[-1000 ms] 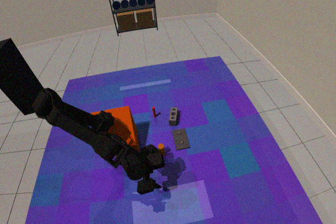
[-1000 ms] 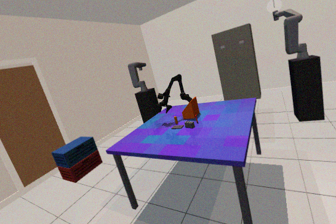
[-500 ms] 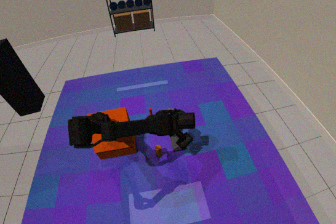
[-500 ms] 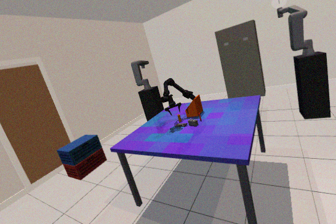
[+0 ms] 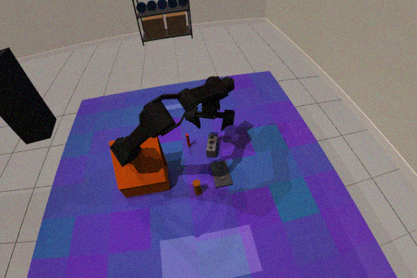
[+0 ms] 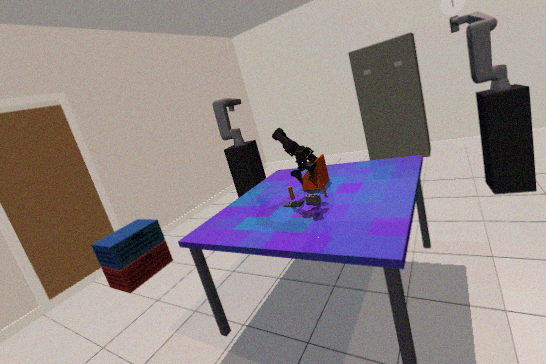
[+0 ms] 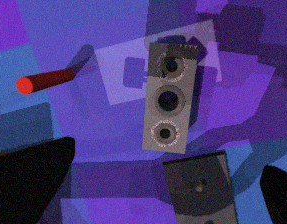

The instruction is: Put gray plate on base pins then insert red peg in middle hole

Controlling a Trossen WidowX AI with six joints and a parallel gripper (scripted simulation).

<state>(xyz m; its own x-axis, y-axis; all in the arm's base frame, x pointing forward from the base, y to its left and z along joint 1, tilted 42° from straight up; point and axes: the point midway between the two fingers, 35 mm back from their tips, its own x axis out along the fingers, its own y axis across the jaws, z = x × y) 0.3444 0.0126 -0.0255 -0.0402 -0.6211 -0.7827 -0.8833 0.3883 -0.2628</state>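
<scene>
The gray plate (image 5: 211,153) (image 6: 313,200) (image 7: 154,117), a thick block with three holes in its top, sits on the table apart from the base. The base (image 5: 227,182) (image 6: 293,203) (image 7: 222,172) is a flat, dark gray slab beside it; a small pale pin (image 7: 199,186) shows on it, and its far end is cut off in the wrist view. The red peg (image 5: 188,140) (image 6: 325,190) (image 7: 50,81) stands upright on the other side of the plate. My gripper (image 5: 211,128) (image 6: 308,185) (image 7: 166,160) is open and empty, above the plate, touching nothing.
An orange cylinder (image 5: 197,188) (image 6: 291,192) stands near the base, on the side toward the arm's mount. The orange mounting box (image 5: 143,183) (image 6: 316,181) carries the arm. The patchwork table top (image 5: 130,228) (image 6: 350,239) lies under everything.
</scene>
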